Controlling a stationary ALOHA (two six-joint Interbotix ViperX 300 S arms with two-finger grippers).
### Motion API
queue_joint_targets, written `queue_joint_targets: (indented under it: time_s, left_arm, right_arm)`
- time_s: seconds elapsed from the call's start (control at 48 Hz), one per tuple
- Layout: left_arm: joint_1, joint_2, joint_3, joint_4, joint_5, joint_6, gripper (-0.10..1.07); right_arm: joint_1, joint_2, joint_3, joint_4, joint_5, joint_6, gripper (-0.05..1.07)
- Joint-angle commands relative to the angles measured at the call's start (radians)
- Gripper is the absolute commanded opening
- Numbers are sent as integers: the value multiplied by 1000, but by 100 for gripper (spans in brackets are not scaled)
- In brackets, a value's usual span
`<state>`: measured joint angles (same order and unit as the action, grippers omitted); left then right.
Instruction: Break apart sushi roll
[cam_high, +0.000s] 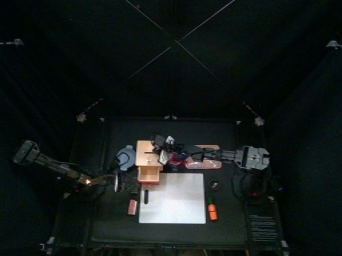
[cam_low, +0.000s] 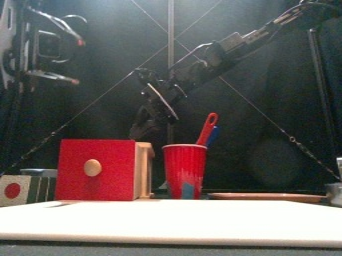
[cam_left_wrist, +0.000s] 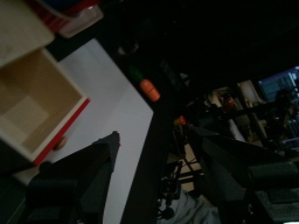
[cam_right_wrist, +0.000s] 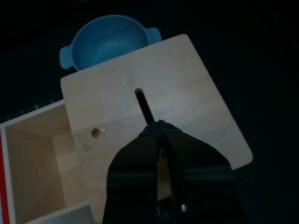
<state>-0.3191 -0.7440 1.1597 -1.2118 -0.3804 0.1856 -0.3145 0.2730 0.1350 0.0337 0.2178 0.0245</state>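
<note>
Overhead, right hand pressed together above wooden box, left hand spread apart — no legible writing.

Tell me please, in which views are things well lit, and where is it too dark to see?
Top view: only the white board is bright, and the curtains swallow the rest. Front view: the red box and red cup are clearly lit against a dim background. Right wrist view: the wooden panel is evenly lit, while the shut claw is a dark shape.

No text, label or number can be read in any view. The red wooden box shows only a plain round knob.
</note>
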Motion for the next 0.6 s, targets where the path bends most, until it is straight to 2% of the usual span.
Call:
queue_joint_targets:
  time_s: [0.0, 0.208, 0.417, 0.583]
  left_arm:
    - [11, -2, -86, -3, 25, 64, 95]
    - [12, 0, -155, -58, 60, 155, 95]
    - [14, -2, -232, -67, 80, 222, 95]
    - [14, 2, -232, -95, 81, 239, 95]
  right_arm:
    - [-2, -54, -11, 5, -3, 2, 5]
    - [0, -54, -6, 5, -3, 2, 5]
    - [0, -52, 0, 8, -3, 2, 5]
    - [0, -51, 0, 8, -3, 2, 5]
